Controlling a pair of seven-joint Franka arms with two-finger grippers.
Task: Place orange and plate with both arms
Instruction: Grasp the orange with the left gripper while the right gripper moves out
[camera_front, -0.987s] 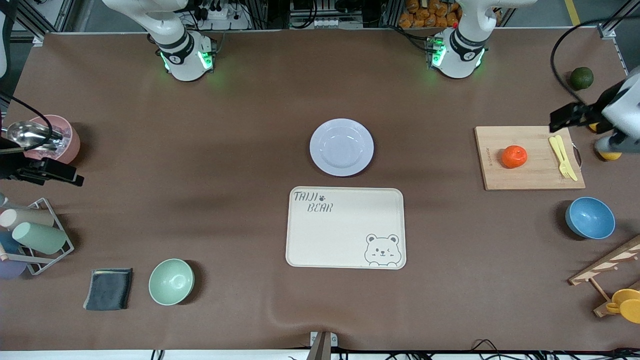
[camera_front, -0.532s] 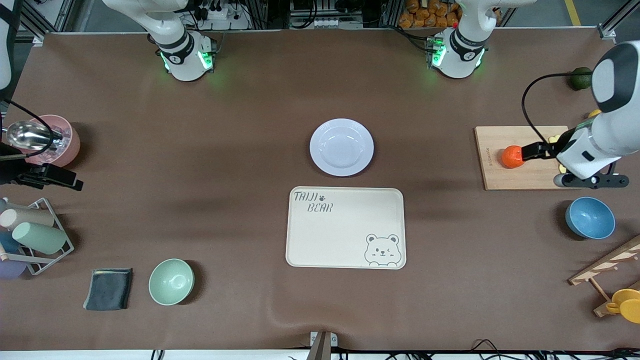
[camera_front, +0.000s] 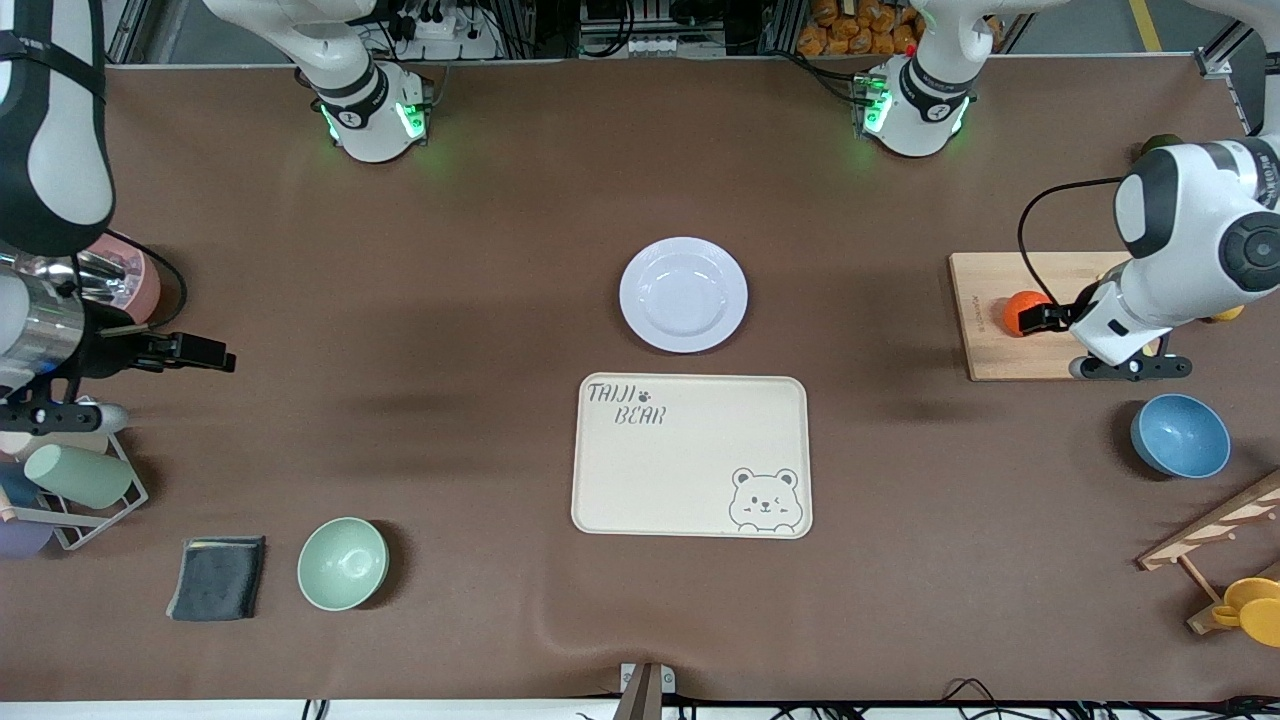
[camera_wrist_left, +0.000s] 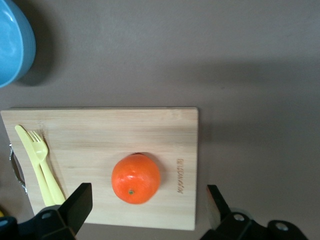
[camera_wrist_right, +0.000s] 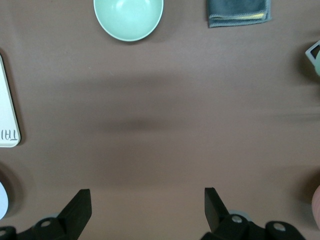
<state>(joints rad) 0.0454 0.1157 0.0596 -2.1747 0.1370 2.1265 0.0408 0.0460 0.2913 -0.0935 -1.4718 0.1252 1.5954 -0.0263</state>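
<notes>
Bamboo made up the cutting board (camera_front: 1010, 345) at the left arm's end of the tabletop (camera_front: 480, 300), and the orange (camera_front: 1020, 311) sat on it, round with no long axis to speak of, its small stem dimple facing up toward the left wrist camera. A pale yellow fork (camera_wrist_left: 42, 167) lay on the same board, apart from the fruit. The left end effector (camera_wrist_left: 145, 210) hung over the board with its fingers spread wide on either side of the orange, touching nothing. The plate (camera_front: 683, 294) lay flat and bare at the middle of the tabletop, just farther from the front camera than the cream tray (camera_front: 691, 456). The right end effector (camera_wrist_right: 145, 212) hung wide open over bare tabletop near the right arm's end, holding nothing.
</notes>
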